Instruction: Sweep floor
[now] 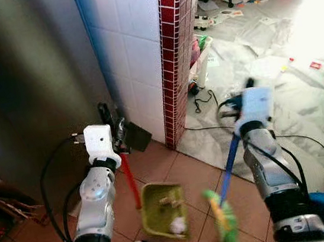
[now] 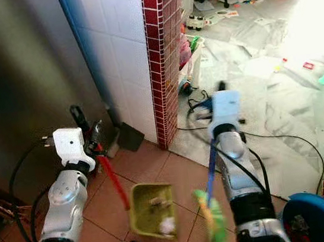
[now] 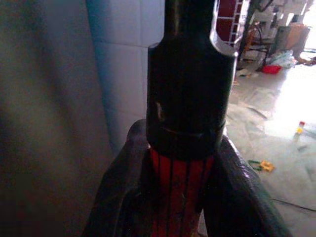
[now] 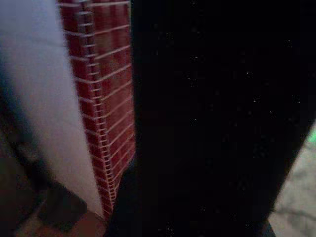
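Looking down from the head: green dustpan (image 1: pixel 163 210) on the terracotta floor (image 1: pixel 175 173), bits of litter (image 1: pixel 177 225) inside, red handle (image 1: pixel 130 179) running up into the left gripper (image 1: pixel 114 133). Closed around that handle, as confirmed up close in the left wrist view, with fingers (image 3: pixel 123 197) pressed to either side of the red shaft under a black cap (image 3: pixel 187 94). Right gripper (image 1: pixel 247 89) blurred, on a blue broom stick (image 1: pixel 229 163) ending in green bristles (image 1: pixel 223 220); finger spread cannot be told. Mostly black in the right wrist view, beside a red-tiled pillar (image 4: pixel 106 113).
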Tool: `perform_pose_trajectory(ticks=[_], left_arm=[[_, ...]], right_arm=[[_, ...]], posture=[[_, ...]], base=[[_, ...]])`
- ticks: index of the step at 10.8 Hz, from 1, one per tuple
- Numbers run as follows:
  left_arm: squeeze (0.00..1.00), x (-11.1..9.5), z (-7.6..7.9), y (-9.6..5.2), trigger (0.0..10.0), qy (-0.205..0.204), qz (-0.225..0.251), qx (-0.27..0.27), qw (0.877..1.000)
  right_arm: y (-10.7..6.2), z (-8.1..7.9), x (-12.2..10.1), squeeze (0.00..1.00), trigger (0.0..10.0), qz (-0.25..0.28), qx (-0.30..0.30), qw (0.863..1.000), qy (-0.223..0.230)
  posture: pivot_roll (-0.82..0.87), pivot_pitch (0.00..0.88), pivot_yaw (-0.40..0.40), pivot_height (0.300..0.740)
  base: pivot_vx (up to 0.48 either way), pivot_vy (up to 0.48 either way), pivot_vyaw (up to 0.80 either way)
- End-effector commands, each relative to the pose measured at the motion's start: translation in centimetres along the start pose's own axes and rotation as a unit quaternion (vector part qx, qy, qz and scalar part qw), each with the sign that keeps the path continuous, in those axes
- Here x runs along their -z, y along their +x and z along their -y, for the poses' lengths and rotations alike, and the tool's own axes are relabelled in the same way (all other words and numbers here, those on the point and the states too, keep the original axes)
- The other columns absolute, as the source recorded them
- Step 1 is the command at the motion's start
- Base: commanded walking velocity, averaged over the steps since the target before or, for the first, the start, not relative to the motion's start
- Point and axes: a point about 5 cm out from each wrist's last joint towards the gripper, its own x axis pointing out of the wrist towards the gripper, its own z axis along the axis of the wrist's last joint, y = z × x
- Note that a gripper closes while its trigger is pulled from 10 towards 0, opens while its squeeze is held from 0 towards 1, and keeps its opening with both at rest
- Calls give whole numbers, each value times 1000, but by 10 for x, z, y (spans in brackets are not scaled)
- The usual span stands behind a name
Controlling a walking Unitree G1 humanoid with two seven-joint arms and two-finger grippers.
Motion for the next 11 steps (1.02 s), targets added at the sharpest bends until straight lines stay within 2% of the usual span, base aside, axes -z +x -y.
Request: perform_pose_trajectory(ticks=[1, 3, 4, 6, 7, 8, 10, 11], left_arm=[[0, -11, -2, 1, 10000, 0, 21, 0, 1000], [0, -8, -1, 2, 10000, -18, 6, 4, 1000], [0, -2, 1, 5, 10000, -8, -10, 5, 1000], [0, -1, 8, 10, 10000, 17, -19, 27, 999], [0, -5, 16, 14, 10000, 63, -15, 65, 996], [0, -7, 18, 14, 10000, 78, -11, 79, 994], [0, 3, 19, 11, 10000, 71, -32, 76, 994], [0, 7, 21, 11, 10000, 51, -42, 69, 995]], right_arm=[[-1, 7, -5, 0, 10000, 5, 34, 999, 27], [-2, 6, -5, 0, 10000, 1, 39, 999, 36], [1, 6, -8, 0, 10000, -2, 42, 998, 38], [4, 6, -10, 0, 10000, -4, 50, 998, 41], [4, 5, -13, 0, 10000, 1, 52, 998, 39], [4, 7, -14, 0, 10000, 2, 54, 998, 38], [2, 6, -10, 0, 10000, -10, 57, 997, 44], [3, 2, -11, 0, 10000, -11, 54, 997, 45]], posture=[[-58, 0, 31, 740], [-62, 0, 34, 740], [-69, 0, 21, 740], [-75, 0, 17, 740], [-88, 0, 21, 740], [-90, 0, 22, 740], [-84, 0, 15, 740], [-87, 0, 10, 740]], base=[[0, 0, 0], [0, 0, 0], [0, 0, 0], [0, 0, 0], [0, 0, 0], [0, 0, 0], [0, 0, 0], [0, 0, 0]])
